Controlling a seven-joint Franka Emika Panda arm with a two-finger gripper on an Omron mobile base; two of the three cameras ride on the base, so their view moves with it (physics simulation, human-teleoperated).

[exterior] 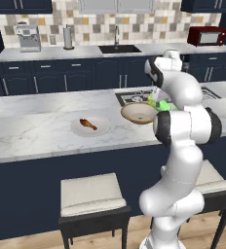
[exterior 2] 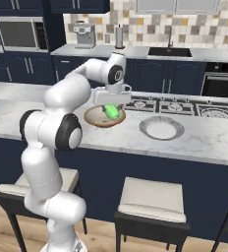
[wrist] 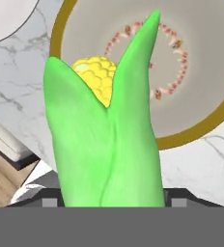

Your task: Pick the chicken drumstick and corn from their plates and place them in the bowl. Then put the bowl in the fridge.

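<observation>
Fingers [exterior 2: 112,109] pinching corn [wrist: 104,144] above bowl [wrist: 201,130]; I am centring over bowl middle, lowering, then releasing gently.

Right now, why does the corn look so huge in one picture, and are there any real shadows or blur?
Hand view: the corn sits right at the lens, so it looms over the bowl; edges stay sharp. Left base view: flat, even light, only a faint shadow beside the drumstick. Right base view: the corn looks small, with no glare on the counter.
</observation>
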